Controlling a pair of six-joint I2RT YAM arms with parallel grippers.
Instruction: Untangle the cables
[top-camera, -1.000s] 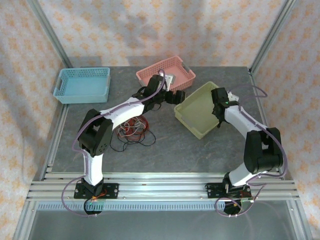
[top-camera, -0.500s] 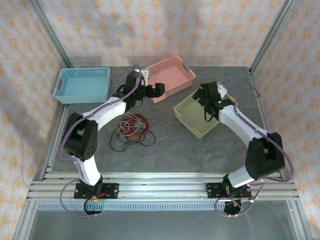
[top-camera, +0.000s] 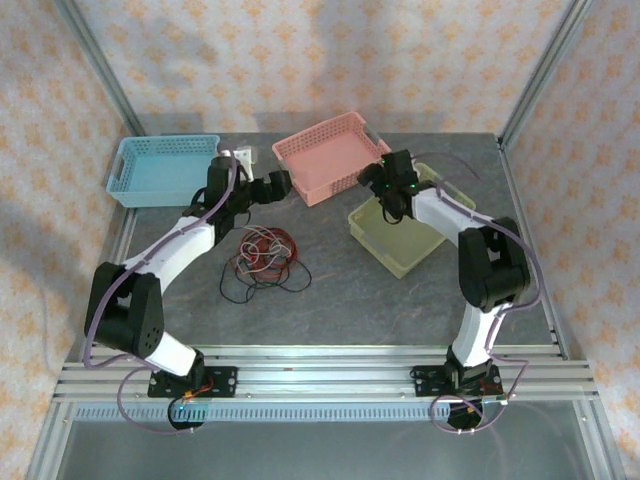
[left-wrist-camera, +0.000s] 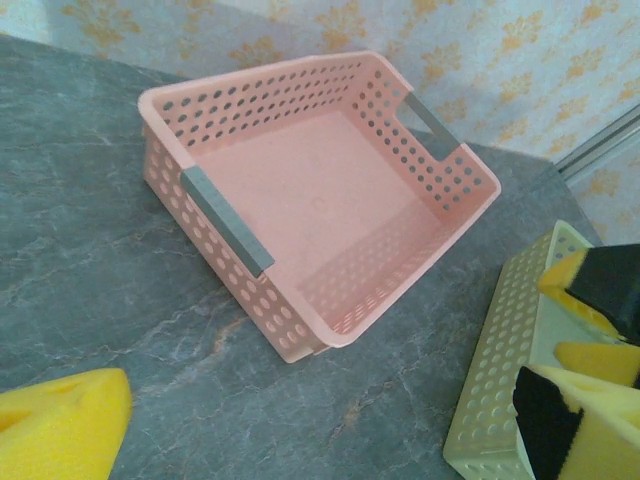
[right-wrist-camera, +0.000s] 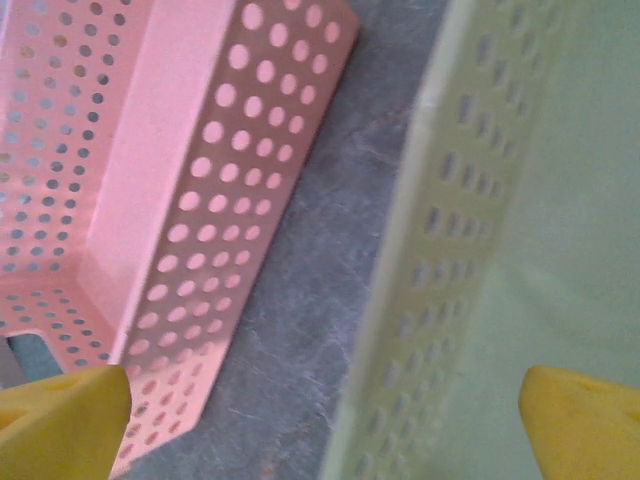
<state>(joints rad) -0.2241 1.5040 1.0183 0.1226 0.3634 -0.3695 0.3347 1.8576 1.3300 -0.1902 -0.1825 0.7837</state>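
The cables (top-camera: 262, 258) lie as a tangle of red, dark and whitish wires on the grey table, with dark loops trailing to the front. My left gripper (top-camera: 280, 185) hovers open just behind the tangle, facing the pink basket (top-camera: 330, 155). In the left wrist view the left gripper (left-wrist-camera: 330, 440) holds nothing between its yellow pads. My right gripper (top-camera: 372, 178) is open over the gap between the pink basket and the green basket (top-camera: 400, 225). In the right wrist view the right gripper (right-wrist-camera: 325, 420) is empty, and its yellow pads (left-wrist-camera: 600, 285) show on either side of the gap.
A blue basket (top-camera: 165, 168) stands at the back left. The pink basket (left-wrist-camera: 320, 190) and green basket (left-wrist-camera: 500, 370) look empty and sit close together, with a narrow strip of table (right-wrist-camera: 300, 300) between them. Frame posts and patterned walls enclose the table.
The left arm swung left, away from the green basket to the pink basket's left corner. The right gripper left the green basket's inside, moved left to its back corner, and opened wider.
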